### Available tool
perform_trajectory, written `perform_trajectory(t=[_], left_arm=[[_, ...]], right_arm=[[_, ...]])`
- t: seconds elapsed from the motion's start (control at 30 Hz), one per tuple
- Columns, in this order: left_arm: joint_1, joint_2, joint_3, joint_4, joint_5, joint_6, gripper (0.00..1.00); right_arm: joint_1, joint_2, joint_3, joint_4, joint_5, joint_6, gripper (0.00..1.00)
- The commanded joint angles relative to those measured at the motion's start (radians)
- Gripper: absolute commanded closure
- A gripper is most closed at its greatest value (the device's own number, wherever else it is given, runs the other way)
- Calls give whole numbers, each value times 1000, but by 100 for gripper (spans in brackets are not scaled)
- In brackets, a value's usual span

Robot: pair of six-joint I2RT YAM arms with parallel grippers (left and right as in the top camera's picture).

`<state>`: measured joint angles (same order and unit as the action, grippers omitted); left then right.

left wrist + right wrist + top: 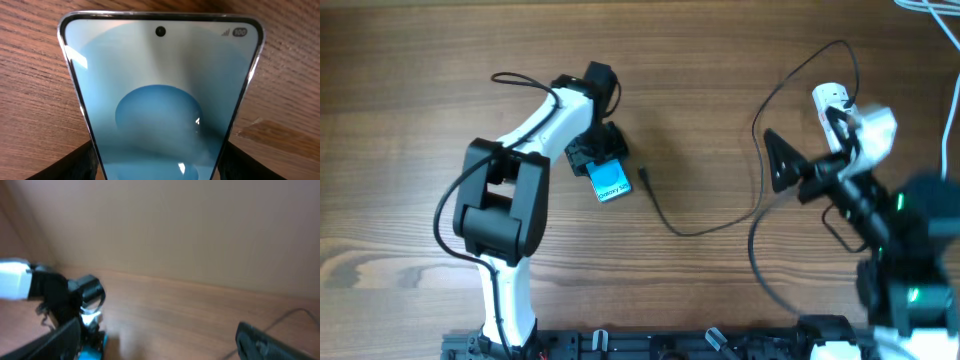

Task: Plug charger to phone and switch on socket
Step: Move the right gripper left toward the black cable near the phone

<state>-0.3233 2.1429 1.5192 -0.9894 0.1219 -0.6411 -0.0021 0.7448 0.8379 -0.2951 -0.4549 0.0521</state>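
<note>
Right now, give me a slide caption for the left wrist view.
Left tool holding a smartphone, blue wallpaper lit, against the wooden table.

One phone [608, 182], one charger [705, 231], one socket [827, 98] — and two arms [510, 195].

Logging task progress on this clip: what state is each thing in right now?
phone: screen lit, gripped by the left tool, no cable plugged in.
charger: connector lying loose on the table, apart from the phone.
socket: partly hidden by the right arm, switch position unreadable.
right tool: open, holding nothing.
</note>
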Motion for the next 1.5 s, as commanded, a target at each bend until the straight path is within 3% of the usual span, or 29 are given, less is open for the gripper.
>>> perform_trajectory(t=[0.0, 0.17, 0.23, 0.47, 0.7, 0.9, 1.13, 1.23, 1.33, 1.47], left_arm=[[66, 79, -47, 10, 196, 15, 29], [117, 79, -47, 61, 398, 88, 28], [118, 79, -47, 66, 398, 111, 28], [116, 79, -47, 65, 398, 118, 27], [116, 79, -47, 66, 397, 140, 27], [116, 79, -47, 66, 397, 140, 26], [116, 79, -47, 66, 397, 140, 25], [116, 79, -47, 66, 371, 136, 16], [115, 79, -47, 67, 337, 99, 0], [74, 79, -47, 96, 286, 26, 0]], right_arm=[[5, 235, 229, -209, -178, -48, 0], [9, 465, 280, -210, -431, 134, 0], [53, 570, 280, -203, -491, 132, 17], [332, 900, 280, -127, -336, 69, 19], [470, 1130, 280, 40, -296, 57, 18], [555, 1286, 280, 203, -265, 159, 18], [569, 1296, 285, 245, -245, 161, 19], [519, 1205, 302, 152, -277, 155, 8], [449, 1078, 302, 70, -242, 132, 0], [348, 989, 302, -24, -154, 132, 1]])
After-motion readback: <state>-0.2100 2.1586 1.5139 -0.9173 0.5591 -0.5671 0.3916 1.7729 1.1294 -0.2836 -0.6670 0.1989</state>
